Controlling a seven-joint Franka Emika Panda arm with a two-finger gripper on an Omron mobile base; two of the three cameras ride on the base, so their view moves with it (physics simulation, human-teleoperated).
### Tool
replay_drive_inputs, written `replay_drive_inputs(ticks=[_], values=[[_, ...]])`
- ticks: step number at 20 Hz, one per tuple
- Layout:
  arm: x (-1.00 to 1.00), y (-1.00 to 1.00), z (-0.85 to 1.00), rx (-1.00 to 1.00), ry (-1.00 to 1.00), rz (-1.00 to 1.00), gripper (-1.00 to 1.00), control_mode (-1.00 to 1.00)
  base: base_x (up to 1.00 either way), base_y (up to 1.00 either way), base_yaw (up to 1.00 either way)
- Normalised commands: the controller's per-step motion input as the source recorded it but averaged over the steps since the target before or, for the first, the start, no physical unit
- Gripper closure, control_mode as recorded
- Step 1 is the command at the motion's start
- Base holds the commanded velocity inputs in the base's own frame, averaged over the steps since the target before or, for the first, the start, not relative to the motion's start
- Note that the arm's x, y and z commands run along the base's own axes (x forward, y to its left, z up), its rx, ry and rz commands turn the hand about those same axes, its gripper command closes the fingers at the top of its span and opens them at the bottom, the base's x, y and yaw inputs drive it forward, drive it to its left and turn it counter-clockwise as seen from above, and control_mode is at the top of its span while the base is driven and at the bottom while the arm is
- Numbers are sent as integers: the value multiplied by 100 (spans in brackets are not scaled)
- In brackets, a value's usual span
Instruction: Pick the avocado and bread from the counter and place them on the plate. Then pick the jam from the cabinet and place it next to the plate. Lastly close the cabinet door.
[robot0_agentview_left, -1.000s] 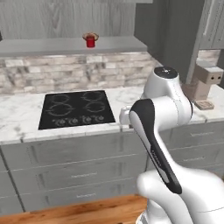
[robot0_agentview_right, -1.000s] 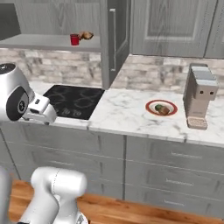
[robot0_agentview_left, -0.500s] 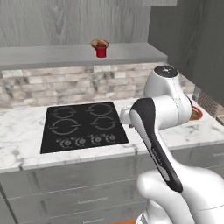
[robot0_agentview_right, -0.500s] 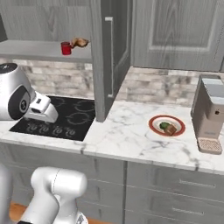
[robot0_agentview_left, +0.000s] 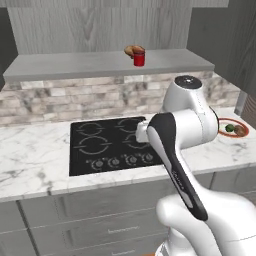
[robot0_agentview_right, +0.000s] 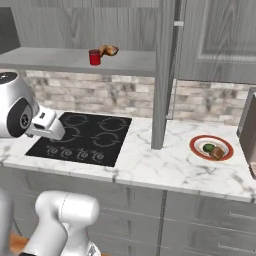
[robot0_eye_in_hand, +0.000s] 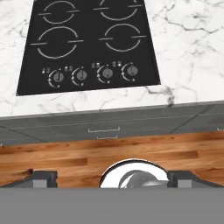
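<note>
The avocado (robot0_agentview_right: 207, 147) and the bread (robot0_agentview_right: 217, 152) lie on the plate (robot0_agentview_right: 198, 141), so I judge the jam (robot0_agentview_right: 94, 57) is next. It stands on the cabinet (robot0_agentview_left: 75, 64) shelf, touching a pastry (robot0_agentview_right: 108, 50). The gripper (robot0_eye_in_hand: 111, 175) hangs released in front of the cooktop (robot0_eye_in_hand: 87, 48), holding nothing. A careless reach could knock the pastry down. I can read no writing.

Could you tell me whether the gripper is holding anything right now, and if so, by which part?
Nothing is held. The gripper is open and empty above the counter edge, and the jam stands on the cabinet shelf.
</note>
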Motion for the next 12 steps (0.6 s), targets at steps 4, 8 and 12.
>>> replay_drive_inputs(ticks=[4, 8, 12], values=[[58, 14, 53, -4, -10, -1, -100, -100, 0, 0, 0], [59, 10, 43, -5, -12, 0, -100, -100, 0, 0, 0], [28, 2, 45, -4, -17, 0, -100, -100, 0, 0, 0]])
